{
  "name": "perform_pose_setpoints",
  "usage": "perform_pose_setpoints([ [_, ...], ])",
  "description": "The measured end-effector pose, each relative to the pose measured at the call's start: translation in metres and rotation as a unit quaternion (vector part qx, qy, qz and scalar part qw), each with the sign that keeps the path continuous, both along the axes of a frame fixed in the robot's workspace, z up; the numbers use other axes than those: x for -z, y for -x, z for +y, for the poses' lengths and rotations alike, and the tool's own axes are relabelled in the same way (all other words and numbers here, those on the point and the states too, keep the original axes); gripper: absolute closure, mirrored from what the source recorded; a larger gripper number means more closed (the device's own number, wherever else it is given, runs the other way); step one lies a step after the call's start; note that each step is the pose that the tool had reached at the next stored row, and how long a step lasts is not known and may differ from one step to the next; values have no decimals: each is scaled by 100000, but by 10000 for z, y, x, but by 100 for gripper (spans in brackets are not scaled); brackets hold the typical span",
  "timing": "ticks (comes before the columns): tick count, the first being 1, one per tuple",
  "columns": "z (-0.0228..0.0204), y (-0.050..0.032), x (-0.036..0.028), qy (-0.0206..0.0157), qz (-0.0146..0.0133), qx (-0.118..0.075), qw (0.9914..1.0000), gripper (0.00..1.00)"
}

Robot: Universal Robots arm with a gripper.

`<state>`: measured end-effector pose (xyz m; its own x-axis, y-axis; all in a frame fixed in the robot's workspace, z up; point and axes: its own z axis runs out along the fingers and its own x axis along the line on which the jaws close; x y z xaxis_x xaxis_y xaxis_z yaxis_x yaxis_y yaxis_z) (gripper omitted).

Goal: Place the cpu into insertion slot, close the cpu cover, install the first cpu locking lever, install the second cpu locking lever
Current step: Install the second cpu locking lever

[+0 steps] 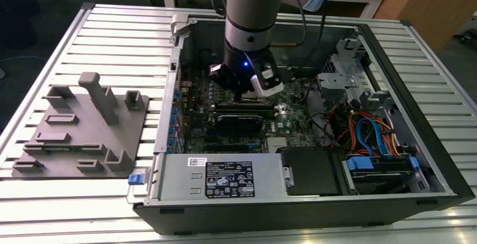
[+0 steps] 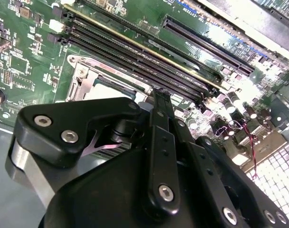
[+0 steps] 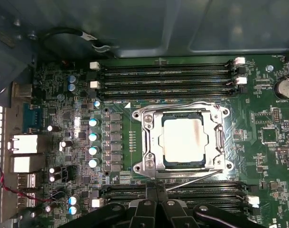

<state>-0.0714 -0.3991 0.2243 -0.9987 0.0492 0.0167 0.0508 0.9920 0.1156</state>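
Silver-grey cpu (image 3: 183,141) flat in insertion slot (image 3: 148,164), cpu cover (image 3: 219,139) down; gripper (image 3: 156,190) fingers together, empty.

Grey arm (image 1: 252,4), black end effector (image 2: 156,102), silver screws.

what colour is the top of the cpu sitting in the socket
Dull silver-grey, a pale metallic square. The cpu shows best in the first wrist view, framed by the silvery cpu cover.
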Motion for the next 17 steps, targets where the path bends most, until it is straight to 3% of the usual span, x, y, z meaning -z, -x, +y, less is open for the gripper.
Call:
perform_pose_setpoints([
  [6, 0, 0, 9, -58, 70, -4, 100000, 89],
  [9, 0, -3, 39, -137, 893, -1, 99996, 89],
  [12, 0, -7, 74, -290, 1381, -3, 99990, 89],
  [15, -6, -8, 109, -733, 1461, -10, 99987, 89],
  [17, -16, -9, 128, -1397, 1451, -20, 99980, 89],
])
